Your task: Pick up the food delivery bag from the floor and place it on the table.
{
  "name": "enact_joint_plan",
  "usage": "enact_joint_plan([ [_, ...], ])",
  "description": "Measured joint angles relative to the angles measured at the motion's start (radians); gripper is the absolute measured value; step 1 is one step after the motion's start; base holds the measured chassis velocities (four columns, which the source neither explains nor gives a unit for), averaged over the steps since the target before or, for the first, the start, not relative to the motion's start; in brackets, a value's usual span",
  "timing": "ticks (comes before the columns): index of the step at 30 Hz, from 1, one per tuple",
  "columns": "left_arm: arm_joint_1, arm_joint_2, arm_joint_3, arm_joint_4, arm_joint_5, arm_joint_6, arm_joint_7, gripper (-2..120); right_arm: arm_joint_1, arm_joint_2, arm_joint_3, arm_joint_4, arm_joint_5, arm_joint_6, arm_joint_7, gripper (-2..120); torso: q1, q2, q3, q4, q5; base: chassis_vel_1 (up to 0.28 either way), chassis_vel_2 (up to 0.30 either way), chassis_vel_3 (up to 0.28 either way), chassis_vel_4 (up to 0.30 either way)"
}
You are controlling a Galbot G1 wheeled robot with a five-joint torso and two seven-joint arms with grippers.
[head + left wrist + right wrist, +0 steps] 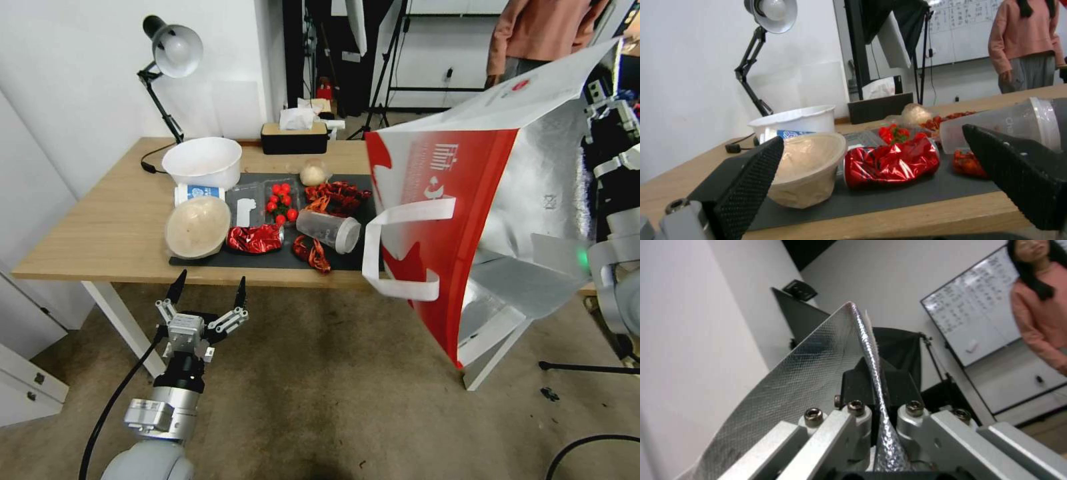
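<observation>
The food delivery bag (480,220) hangs in the air at the desk's (100,233) right end, tilted with its foil-lined mouth facing right; it hides the desk's right front corner and part of the dark mat (267,257). The right end effector (878,386) is clenched on the bag's foil rim, its fingers partly hidden behind the folded edge; in the head view it sits at the far right, mostly cut off. The left end effector (205,290) hovers released, fingers spread, just before the desk's front edge, over the floor (347,400). On the mat lie one crushed red can (255,238), one clear cup (328,231) on its side and one tan bowl (197,227); one white bowl (202,162) stands behind them. Towards the back edge stand one desk lamp (170,60) and one tissue box (294,137).
</observation>
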Motion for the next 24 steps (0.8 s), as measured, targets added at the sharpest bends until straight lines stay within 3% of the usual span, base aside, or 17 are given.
enact_joint_plan([
  [24, -0.003, 0.005, 0.002, 0.003, 0.003, -0.001, 0.002, 100, 0.098, -0.072, -0.080, -0.225, -0.081, -0.002, 0.045, 0, 0.000, 0.000, 0.000, 0.0000, 0.0000, 0.000, 0.000, 0.000, 0.000],
])
